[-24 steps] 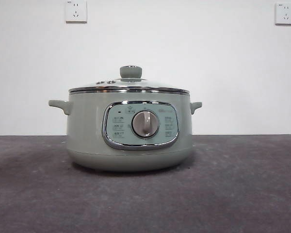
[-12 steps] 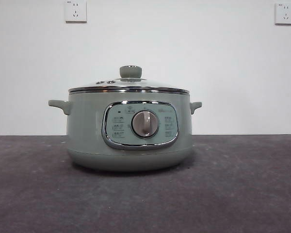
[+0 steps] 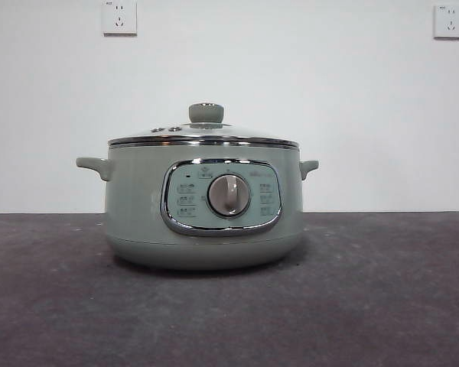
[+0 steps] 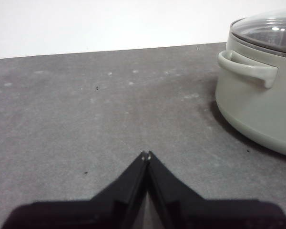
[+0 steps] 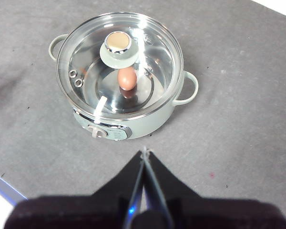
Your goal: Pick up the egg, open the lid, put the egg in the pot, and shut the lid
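Note:
The pale green pot (image 3: 138, 206) stands mid-table with its dial facing the front camera. The glass lid (image 3: 203, 140) rests shut on it, green knob on top. From above, the right wrist view shows the pot (image 5: 169, 112), the lid (image 5: 93, 47) and, through the glass, the brown egg (image 5: 127, 78) lying on the pot's floor. My right gripper (image 5: 145, 152) hangs high above the table in front of the pot, shut and empty. Low over the table beside the pot (image 4: 248, 105), near one side handle, my left gripper (image 4: 146, 154) is shut with nothing in it.
The grey table (image 3: 382, 290) stretches around the pot. A white wall with two sockets (image 3: 119, 17) rises behind. The table's edge (image 5: 5, 188) shows near the right arm.

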Robot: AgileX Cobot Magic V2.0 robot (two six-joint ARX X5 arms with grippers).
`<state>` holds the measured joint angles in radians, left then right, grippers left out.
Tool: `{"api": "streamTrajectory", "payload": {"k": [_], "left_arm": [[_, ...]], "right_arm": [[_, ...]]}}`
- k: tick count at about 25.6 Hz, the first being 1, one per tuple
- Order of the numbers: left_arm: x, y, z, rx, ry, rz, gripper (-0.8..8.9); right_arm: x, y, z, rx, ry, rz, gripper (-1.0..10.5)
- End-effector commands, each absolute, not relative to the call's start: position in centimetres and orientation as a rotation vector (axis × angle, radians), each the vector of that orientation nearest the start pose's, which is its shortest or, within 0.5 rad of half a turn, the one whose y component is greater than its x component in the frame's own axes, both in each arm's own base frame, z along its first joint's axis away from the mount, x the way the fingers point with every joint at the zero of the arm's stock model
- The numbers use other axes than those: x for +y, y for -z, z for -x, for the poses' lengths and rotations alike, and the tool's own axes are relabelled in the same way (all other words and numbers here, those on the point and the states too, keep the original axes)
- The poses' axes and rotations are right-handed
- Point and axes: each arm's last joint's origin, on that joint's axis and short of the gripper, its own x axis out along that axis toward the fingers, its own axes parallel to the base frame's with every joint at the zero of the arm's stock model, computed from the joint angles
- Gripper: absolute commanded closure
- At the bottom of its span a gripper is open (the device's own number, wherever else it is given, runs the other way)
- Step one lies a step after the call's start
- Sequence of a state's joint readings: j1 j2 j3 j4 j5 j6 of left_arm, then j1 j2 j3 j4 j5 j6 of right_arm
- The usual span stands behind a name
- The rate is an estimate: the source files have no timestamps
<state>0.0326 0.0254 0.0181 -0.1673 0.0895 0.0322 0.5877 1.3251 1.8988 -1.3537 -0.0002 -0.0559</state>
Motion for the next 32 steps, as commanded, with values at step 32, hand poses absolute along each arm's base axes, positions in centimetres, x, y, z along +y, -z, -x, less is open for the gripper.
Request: {"api": "streamTrajectory", "payload": {"k": [32], "left_arm": [[0.1,-14.5,-9.9,0.226,0.058,-0.007,8.17]], "right_arm": [[-0.1,-33.4,-8.6,-0.040,-0.061,0.186,9.5]]}}
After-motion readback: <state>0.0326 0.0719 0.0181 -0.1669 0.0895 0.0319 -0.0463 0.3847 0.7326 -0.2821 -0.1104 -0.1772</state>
